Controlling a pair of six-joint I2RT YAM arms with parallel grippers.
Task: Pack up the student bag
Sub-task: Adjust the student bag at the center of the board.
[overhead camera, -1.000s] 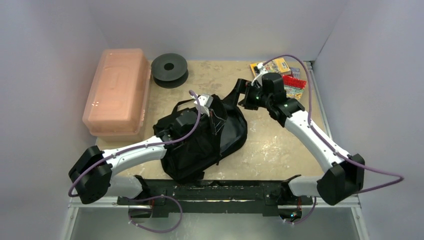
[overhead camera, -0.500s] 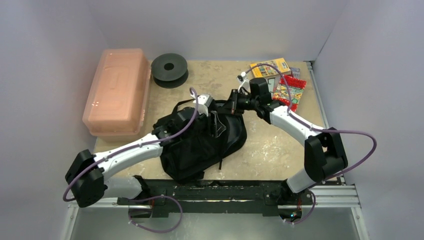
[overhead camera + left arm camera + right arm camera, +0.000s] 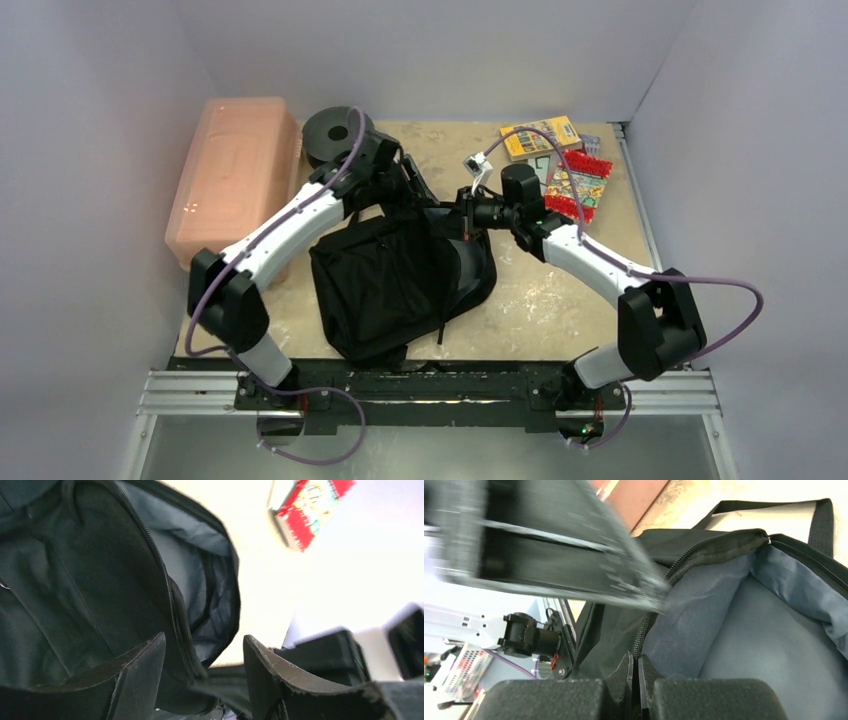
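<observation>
Right jaws are pressed flat together, nipping the zippered rim of the student bag (image 3: 744, 630). Coarse zip teeth run straight into the pinch, with smooth grey lining billowing beside it. Left jaws stand apart, and the bag's dark woven rim runs between their rough black pads (image 3: 137, 677), unclamped. The bag lies soft and slumped mid-counter (image 3: 570, 300), its mouth open on the right side. The left arm (image 3: 290, 215) crosses the round black spool (image 3: 322, 130), hiding part of it. A pink translucent box (image 3: 235, 175) sits far left. Colourful packets (image 3: 575, 180) lie far right, their print unreadable. A blurred grey bar crosses the right wrist view, and I can't make out what it is.
</observation>
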